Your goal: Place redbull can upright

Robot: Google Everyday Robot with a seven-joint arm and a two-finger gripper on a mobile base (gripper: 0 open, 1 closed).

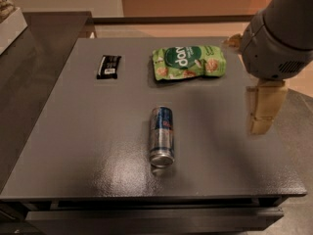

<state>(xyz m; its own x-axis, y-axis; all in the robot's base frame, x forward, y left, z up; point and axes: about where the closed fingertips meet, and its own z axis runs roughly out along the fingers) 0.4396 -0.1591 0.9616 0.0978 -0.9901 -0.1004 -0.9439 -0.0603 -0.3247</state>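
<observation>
- Grey table [73, 146] is filling most of the view, with a dark counter lying to one side and a tan floor showing beyond it.
- Gripper [261, 126] is hanging pointed downward at the right side of the view, over the table's right margin. It is carrying nothing, and how wide it is standing I cannot tell from this angle.
- Redbull can [162, 142] is lying on its side, well apart from the gripper, off to the gripper's left in view and a little nearer the camera.
- Can's long axis is running far-to-near, roughly crosswise to the line from gripper to can. One shiny silver end is facing the camera and the blue panel is pointing away.
- So the gripper is looking at the can's long flank, not at an end.
- Green snack bag [188, 61] is sitting farther back than the gripper and to its left, clear of the can.
- Black wrapper [108, 66] is lying farther left again, beyond the bag, well away from both.
- Judgement: no step of the task is looking started, since the can is not yet upright and not yet touched.
- Judgement: the coming move is calling for a sideways reach across bare tabletop toward the can's flank, and a round can on its side is likely to roll if nudged off-centre.
</observation>
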